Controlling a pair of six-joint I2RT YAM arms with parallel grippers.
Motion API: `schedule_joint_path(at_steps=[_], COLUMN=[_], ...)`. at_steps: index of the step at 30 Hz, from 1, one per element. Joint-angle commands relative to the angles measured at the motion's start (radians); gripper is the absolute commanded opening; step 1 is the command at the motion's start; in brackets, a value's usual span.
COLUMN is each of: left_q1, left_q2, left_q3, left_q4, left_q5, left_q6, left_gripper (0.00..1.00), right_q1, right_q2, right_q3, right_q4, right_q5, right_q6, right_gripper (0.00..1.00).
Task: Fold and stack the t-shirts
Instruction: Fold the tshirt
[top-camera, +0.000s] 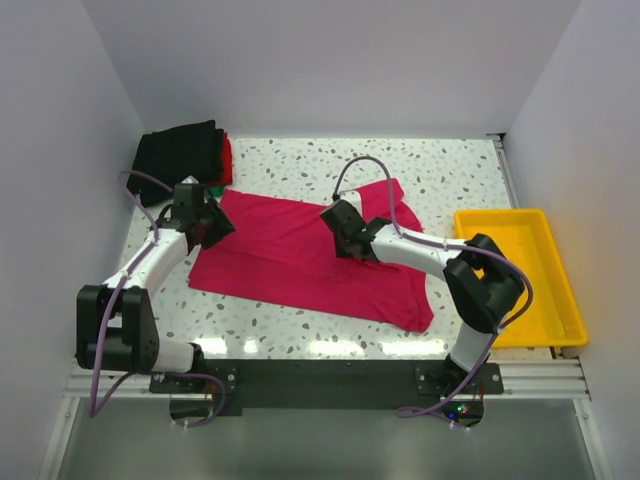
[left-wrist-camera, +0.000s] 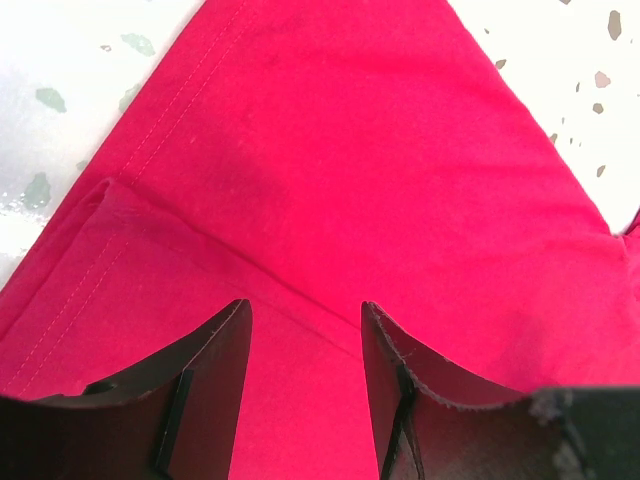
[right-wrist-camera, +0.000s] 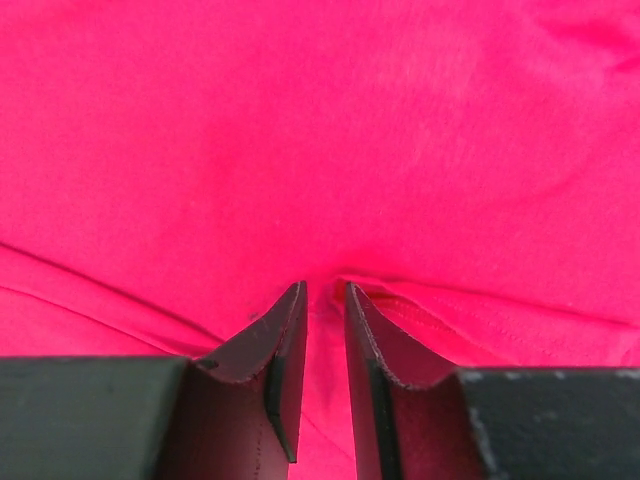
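Top external view: the bright magenta-pink cloth t-shirt (top-camera: 290, 265) is spread lengthwise across the desk (top-camera: 300, 160), its left end under the parted left claw (top-camera: 212, 228) and its middle under the nearly closed right claw (top-camera: 338, 232), whose grip cannot be told.

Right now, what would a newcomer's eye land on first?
The magenta-pink t-shirt spread across the middle of the table, the left gripper at its left edge and the right gripper on its upper middle. Then the yellow tray at the right edge and the dark folded stack in the far left corner.
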Motion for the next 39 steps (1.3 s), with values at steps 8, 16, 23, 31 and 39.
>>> schedule_joint_path(at_steps=[8,16,23,31,39], left_q1=[0.0,-0.001,-0.001,-0.001,0.0], left_q2=[0.058,0.06,0.064,0.054,0.046], left_q3=[0.082,0.093,0.093,0.093,0.099], left_q4=[0.035,0.045,0.049,0.045,0.039], left_q5=[0.029,0.052,0.054,0.055,0.045], left_q6=[0.003,-0.004,-0.001,0.009,0.022], left_gripper=[0.53,0.53,0.53,0.53,0.53], right_q1=[-0.002,-0.002,-0.002,-0.037,-0.071], right_q2=[-0.042,-0.186,-0.212,-0.102,-0.033], right_q3=[0.071,-0.13,-0.21,-0.146,-0.046], right_q4=[-0.059,-0.087,-0.058,-0.044,-0.079], right_q5=[0.063,0.005,-0.029,-0.026,0.02], right_q6=[0.035,0.16,0.212,0.186,0.155], right_gripper=[0.25,0.25,0.26,0.26,0.25])
